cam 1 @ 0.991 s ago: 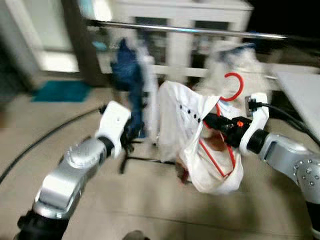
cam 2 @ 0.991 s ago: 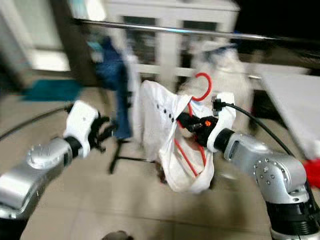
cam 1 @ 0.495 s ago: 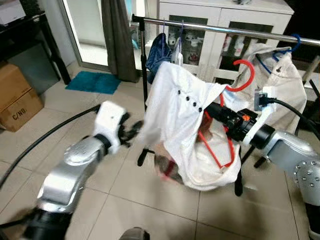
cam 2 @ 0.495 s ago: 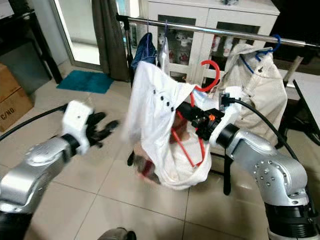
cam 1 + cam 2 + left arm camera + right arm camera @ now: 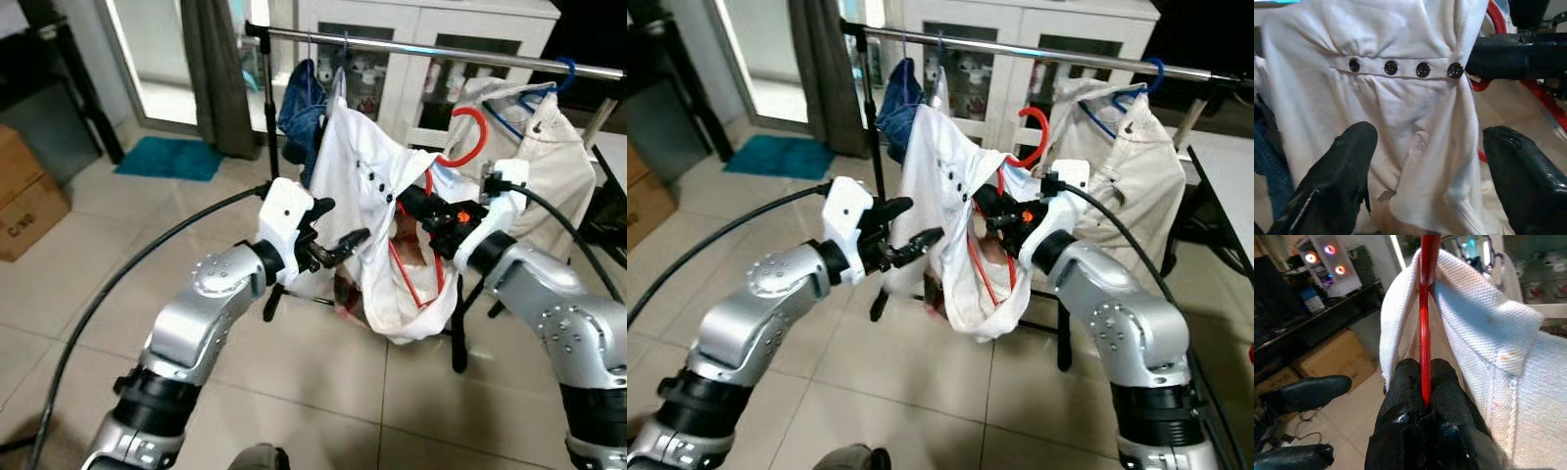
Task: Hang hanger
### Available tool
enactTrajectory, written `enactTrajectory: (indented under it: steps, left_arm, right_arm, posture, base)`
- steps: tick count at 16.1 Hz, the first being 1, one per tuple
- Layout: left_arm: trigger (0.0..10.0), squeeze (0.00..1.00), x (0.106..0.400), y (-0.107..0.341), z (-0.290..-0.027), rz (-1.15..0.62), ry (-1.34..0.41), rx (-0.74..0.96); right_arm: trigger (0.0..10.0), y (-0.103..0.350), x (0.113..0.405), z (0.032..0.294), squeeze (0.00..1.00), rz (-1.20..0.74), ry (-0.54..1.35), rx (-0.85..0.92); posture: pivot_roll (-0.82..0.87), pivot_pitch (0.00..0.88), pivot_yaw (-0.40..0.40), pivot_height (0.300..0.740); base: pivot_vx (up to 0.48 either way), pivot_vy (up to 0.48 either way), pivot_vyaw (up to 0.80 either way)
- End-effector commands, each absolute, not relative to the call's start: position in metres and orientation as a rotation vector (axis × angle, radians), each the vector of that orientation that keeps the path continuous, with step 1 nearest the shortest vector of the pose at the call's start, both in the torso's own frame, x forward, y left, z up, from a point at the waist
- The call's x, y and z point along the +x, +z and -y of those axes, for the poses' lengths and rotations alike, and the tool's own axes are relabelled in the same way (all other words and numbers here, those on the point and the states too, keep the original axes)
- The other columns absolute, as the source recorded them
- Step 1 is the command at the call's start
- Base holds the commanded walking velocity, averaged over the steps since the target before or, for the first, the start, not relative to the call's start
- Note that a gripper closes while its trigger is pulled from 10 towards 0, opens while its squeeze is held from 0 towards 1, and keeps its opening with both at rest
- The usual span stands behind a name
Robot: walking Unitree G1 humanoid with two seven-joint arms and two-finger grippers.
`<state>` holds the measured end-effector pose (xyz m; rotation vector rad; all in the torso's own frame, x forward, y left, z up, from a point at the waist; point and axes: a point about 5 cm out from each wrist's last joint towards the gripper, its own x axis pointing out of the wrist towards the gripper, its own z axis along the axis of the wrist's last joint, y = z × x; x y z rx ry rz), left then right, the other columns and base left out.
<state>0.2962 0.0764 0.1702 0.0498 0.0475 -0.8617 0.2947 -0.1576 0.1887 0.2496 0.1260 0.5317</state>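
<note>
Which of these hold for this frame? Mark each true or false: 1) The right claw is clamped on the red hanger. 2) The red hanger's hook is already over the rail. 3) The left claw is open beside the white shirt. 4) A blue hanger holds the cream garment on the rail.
1) True: the right claw is shut on the red hanger.
2) False: its hook is below the rail, not on it.
3) True: the left claw is open at the white shirt.
4) True: the blue hanger carries the cream garment.
</note>
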Motion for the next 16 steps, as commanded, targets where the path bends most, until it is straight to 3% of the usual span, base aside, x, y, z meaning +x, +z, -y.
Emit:
enactTrajectory:
  steps: [1, 2, 3, 6, 9, 10, 11, 12, 13, 16]
  left_arm:
    - [10.0, 1.00, 0.300, 0.170, -0.075, -0.044, -0.861, 0.053]
    - [10.0, 1.00, 0.303, 0.164, -0.074, -0.065, -0.858, 0.065]
    - [10.0, 0.00, 0.310, 0.160, -0.067, -0.061, -0.867, 0.015]
    - [10.0, 0.00, 0.308, 0.165, -0.051, -0.030, -0.975, 0.005]
    - [10.0, 0.00, 0.317, 0.163, -0.053, -0.021, -0.911, 0.052]
    - [5.6, 0.00, 0.319, 0.164, -0.055, -0.004, -0.891, 0.073]
    - [2.8, 0.00, 0.319, 0.165, -0.054, 0.002, -0.899, 0.080]
    - [2.2, 0.00, 0.318, 0.165, -0.053, 0.003, -0.906, 0.081]
    - [0.0, 0.00, 0.319, 0.165, -0.052, 0.008, -0.908, 0.079]
    - [0.0, 0.00, 0.321, 0.162, -0.050, 0.012, -0.911, 0.044]
  right_arm:
    - [10.0, 0.204, 0.298, 0.155, 0.00, -0.056, 0.524, 0.208]
    - [10.0, 0.207, 0.299, 0.153, 0.00, -0.048, 0.517, 0.198]
    - [10.0, 0.214, 0.298, 0.149, 0.00, -0.025, 0.530, 0.207]
    - [10.0, 0.216, 0.297, 0.143, 0.00, -0.024, 0.544, 0.209]
    - [10.0, 0.213, 0.296, 0.141, 0.00, -0.035, 0.540, 0.212]
    - [10.0, 0.211, 0.295, 0.141, 0.00, -0.041, 0.536, 0.210]
    - [10.0, 0.210, 0.295, 0.141, 0.00, -0.045, 0.533, 0.210]
    - [10.0, 0.210, 0.294, 0.141, 0.00, -0.046, 0.533, 0.211]
    - [10.0, 0.209, 0.294, 0.141, 0.00, -0.048, 0.533, 0.212]
    - [10.0, 0.208, 0.291, 0.138, 0.00, -0.053, 0.550, 0.215]
  posture:
    - [0.02, 0.000, 0.013, 0.740]
    - [0.01, 0.000, 0.008, 0.740]
    - [0.01, 0.000, 0.001, 0.740]
    - [0.00, 0.000, 0.002, 0.740]
    - [0.00, 0.000, 0.011, 0.740]
    - [0.00, 0.000, 0.013, 0.740]
    - [0.00, 0.000, 0.014, 0.740]
    - [0.00, 0.000, 0.017, 0.740]
    - [0.00, 0.000, 0.018, 0.740]
    - [0.00, 0.000, 0.020, 0.740]
  base:
    - [0.000, 0.000, 0.00]
    - [0.000, 0.000, 0.00]
    - [0.000, 0.000, 0.00]
    - [0.000, 0.000, 0.00]
    - [0.000, 0.000, 0.00]
    - [0.000, 0.000, 0.00]
    - [0.000, 0.000, 0.00]
    - [0.000, 0.000, 0.00]
    - [0.000, 0.000, 0.00]
    - [0.000, 0.000, 0.00]
